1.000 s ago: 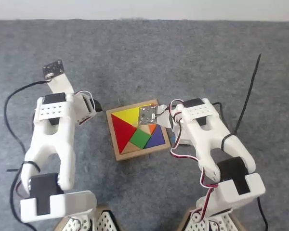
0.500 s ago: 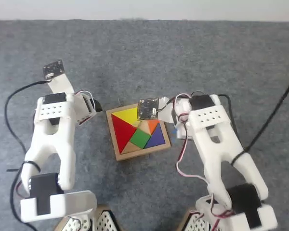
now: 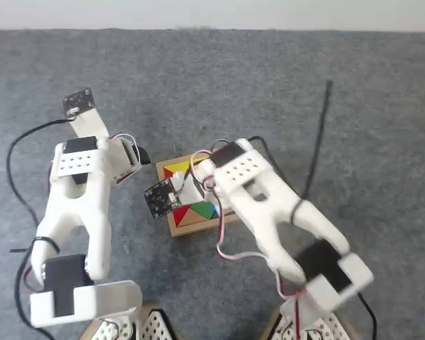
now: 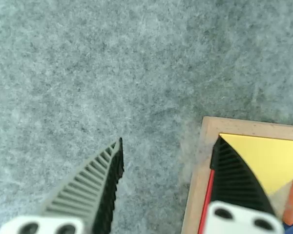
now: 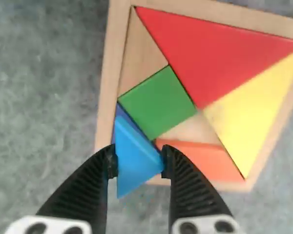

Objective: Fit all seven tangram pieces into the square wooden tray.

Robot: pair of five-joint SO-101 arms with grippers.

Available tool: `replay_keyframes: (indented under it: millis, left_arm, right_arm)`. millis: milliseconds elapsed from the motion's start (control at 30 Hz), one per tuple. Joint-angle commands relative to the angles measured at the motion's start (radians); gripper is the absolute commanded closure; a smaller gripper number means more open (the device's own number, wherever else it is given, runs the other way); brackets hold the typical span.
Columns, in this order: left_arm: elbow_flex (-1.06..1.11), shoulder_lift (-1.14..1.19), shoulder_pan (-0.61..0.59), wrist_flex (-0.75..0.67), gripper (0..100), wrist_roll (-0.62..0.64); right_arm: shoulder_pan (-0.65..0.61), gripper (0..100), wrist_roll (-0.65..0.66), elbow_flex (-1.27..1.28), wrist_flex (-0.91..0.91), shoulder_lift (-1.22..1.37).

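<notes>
I had the right claw [image 5: 138, 163] clenched on the light blue triangle [image 5: 130, 144], one pad on each side, so the piece hung level and could go down flat. It sat over the rim of the tray [image 5: 112, 63] at the corner beside the green square [image 5: 156, 102]. There it overlapped the dark blue piece [image 5: 120, 113], and one tip poked out past the rim above the worktop [image 5: 44, 73]. I judged it not yet seated.

Inside the tray, the red triangle [image 5: 210, 53] and the yellow triangle [image 5: 249, 122] filled one half. The orange piece [image 5: 200, 158] lay along the edge nearest the claw. Two tan patches showed next to the green square, and I could not tell bare floor from plain wood.

From above, the right arm [image 3: 255, 188] lay across the tray, which sat near the middle of the worktop.

The left claw [image 4: 169, 146] was released, fingers wide apart. One finger hung over the tray's corner by the yellow triangle and the other over the worktop. My guess was that I kept it there to steady the tray. Setting the triangle would have called for a shift inward, and the risk was knocking the dark blue piece loose.
</notes>
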Motion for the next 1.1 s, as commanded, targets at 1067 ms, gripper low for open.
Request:
replay_keyframes:
  millis: [1067]
  left_arm:
    - [-0.018,-0.008,-0.005,-0.006,73,-0.012]
  right_arm:
    - [0.073,96.5,-0.612,0.331,-0.199,-0.424]
